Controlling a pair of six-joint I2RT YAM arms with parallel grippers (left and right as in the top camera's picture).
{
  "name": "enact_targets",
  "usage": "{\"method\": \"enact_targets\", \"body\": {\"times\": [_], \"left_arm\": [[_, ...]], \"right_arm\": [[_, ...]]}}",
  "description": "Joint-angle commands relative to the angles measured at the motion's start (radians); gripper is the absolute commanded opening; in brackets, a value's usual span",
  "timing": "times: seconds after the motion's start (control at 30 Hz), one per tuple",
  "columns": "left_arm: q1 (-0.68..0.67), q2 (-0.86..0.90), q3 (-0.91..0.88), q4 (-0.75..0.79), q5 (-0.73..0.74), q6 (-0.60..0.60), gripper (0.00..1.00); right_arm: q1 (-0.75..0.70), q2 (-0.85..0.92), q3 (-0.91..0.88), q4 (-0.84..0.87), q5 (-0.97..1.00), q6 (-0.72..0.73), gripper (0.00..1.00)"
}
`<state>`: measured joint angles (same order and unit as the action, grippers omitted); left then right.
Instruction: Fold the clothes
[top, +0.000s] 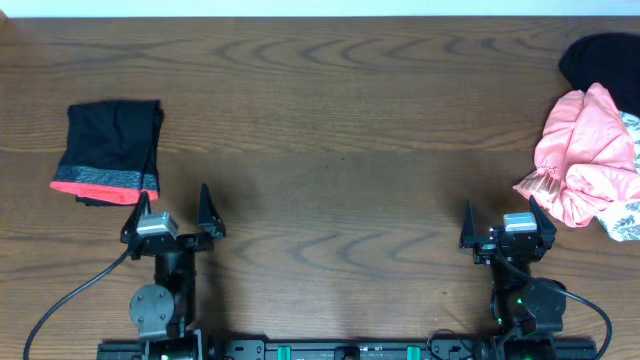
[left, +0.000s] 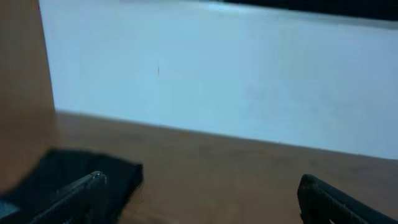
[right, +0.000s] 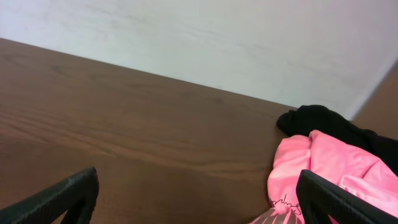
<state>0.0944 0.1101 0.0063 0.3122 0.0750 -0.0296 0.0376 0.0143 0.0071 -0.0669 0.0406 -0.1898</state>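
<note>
At the left end of the wooden table (top: 340, 120): one pair of black leggings (top: 110, 148), folded into a compact bundle. Lies just ahead of the left gripper (top: 175, 200), slightly to its outer side, close by one finger; contact impossible to tell. Runs a little longer front to back than across, coral-edged waistband turned toward the robot, slightly askew. Two grippers counted, left and right gripper (top: 502, 210), both with jaws spread wide, holding nothing. Well apart at the right end: one pink garment (top: 585, 160), one black cloth (top: 600, 55), one white printed cloth (top: 630, 215).
</note>
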Motion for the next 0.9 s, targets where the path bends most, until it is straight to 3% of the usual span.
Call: {"method": "enact_targets", "body": {"times": [0.0,0.3,0.47,0.87], "left_arm": [[-0.011,-0.053,-0.002,-0.019,-0.006,0.093,0.98],[-0.029,-0.108,-0.002,-0.203,-0.009,0.089,0.98],[-0.034,-0.108,-0.002,-0.383,-0.008,0.023,0.98],[-0.034,-0.106,-0.002,-0.379,-0.008,-0.02,0.98]], "right_arm": [[-0.006,-0.008,-0.002,-0.004,-0.003,-0.013,0.99],[-0.006,-0.008,-0.002,-0.004,-0.003,-0.013,0.99],[-0.006,-0.008,-0.002,-0.004,-0.003,-0.013,0.99],[-0.006,-0.008,-0.002,-0.004,-0.003,-0.013,0.99]]}}
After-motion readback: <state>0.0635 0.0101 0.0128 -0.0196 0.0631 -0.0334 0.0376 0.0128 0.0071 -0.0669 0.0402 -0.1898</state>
